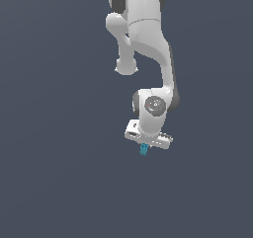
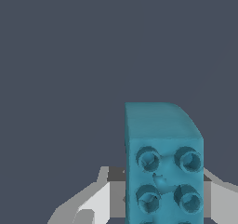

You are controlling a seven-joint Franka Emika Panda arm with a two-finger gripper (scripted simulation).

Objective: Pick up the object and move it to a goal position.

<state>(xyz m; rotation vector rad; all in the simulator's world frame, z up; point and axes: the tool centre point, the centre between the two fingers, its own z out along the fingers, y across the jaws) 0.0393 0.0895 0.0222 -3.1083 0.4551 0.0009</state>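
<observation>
The object is a small teal-blue studded block [image 1: 144,150]. In the exterior view it sticks out just below the white gripper [image 1: 145,148], near the middle of the picture. In the wrist view the block [image 2: 162,167] fills the space between the two white fingers [image 2: 93,202], with its round studs facing the camera. The gripper is shut on the block and holds it above the plain dark grey surface. The fingertips are hidden behind the block.
The white arm [image 1: 148,49] reaches down from the top of the exterior view. A flat dark grey-blue surface [image 1: 49,133] fills the background all around. No other objects show.
</observation>
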